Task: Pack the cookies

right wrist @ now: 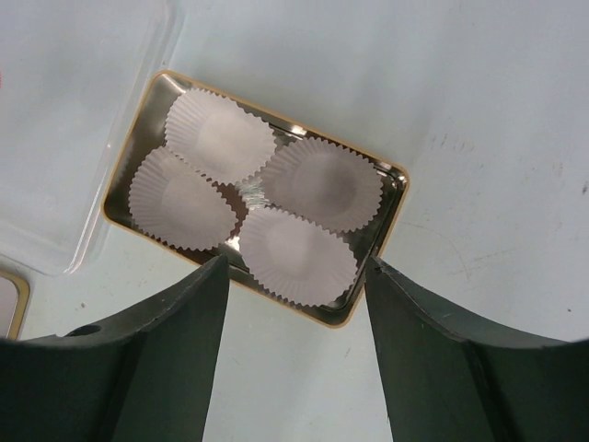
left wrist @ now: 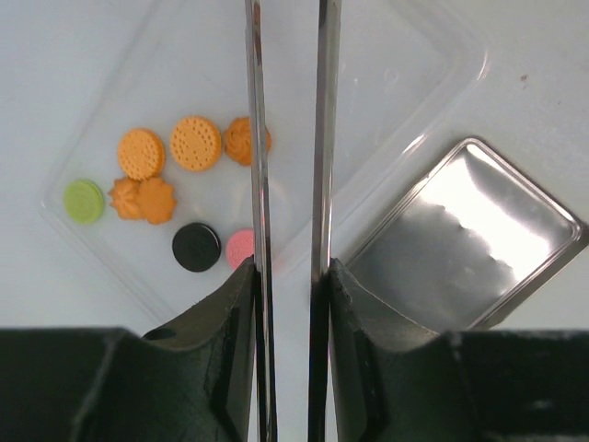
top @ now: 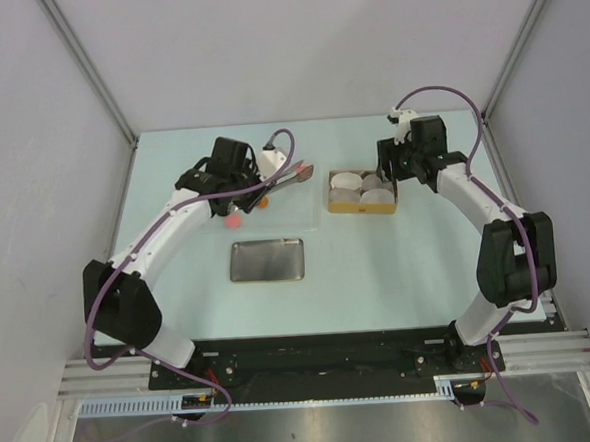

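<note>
The cookies lie on a clear plastic tray [left wrist: 386,83]: several orange ones [left wrist: 195,143], a green one [left wrist: 84,201], a black one [left wrist: 196,247] and a pink one [left wrist: 238,247]. In the top view a pink cookie [top: 233,222] and an orange one [top: 262,201] show beside my left arm. My left gripper [left wrist: 290,269] [top: 263,183] is shut on metal tongs [left wrist: 259,138] that reach over the tray. A small brown thing [top: 307,172] sits at the tong tips; I cannot tell what it is. My right gripper [right wrist: 294,267] [top: 400,164] is open and empty, above the right end of a gold tin [right wrist: 391,216] [top: 362,207] with several white paper cups [right wrist: 299,253].
A silver rectangular lid [top: 267,260] [left wrist: 469,239] lies near the middle of the table, in front of the clear tray [top: 289,209]. Grey walls stand close on the left, right and back.
</note>
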Controlling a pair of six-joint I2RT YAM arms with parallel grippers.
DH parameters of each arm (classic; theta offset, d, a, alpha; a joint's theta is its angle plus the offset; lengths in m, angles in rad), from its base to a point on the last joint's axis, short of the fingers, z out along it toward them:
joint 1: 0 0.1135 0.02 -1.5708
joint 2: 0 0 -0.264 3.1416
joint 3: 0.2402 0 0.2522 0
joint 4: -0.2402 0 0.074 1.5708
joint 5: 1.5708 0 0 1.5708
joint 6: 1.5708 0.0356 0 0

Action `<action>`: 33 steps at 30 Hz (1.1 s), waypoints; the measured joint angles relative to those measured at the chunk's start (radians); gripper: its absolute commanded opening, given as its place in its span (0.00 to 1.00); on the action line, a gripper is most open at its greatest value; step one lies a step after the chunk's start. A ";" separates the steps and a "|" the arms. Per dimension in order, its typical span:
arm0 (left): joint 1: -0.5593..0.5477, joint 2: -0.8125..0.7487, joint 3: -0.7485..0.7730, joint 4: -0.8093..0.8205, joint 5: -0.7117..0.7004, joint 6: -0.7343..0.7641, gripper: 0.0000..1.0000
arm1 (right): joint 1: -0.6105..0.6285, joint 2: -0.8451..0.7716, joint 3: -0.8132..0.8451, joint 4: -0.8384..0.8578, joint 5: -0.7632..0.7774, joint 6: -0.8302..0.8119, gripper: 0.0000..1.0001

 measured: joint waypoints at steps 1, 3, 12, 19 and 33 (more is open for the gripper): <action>-0.006 0.002 0.017 -0.003 0.003 0.000 0.27 | -0.003 -0.006 0.000 0.000 0.002 0.000 0.65; -0.027 0.012 0.056 -0.006 0.009 -0.001 0.27 | -0.010 -0.019 0.000 0.000 0.009 0.000 0.66; -0.137 0.165 0.225 -0.005 0.013 -0.016 0.27 | -0.040 -0.052 0.000 0.001 0.049 0.005 0.66; -0.177 0.296 0.316 -0.011 0.005 -0.018 0.26 | -0.069 -0.062 -0.002 -0.002 0.076 0.026 0.77; -0.200 0.382 0.363 -0.039 -0.047 -0.016 0.26 | -0.105 -0.084 -0.010 -0.014 0.068 0.036 0.83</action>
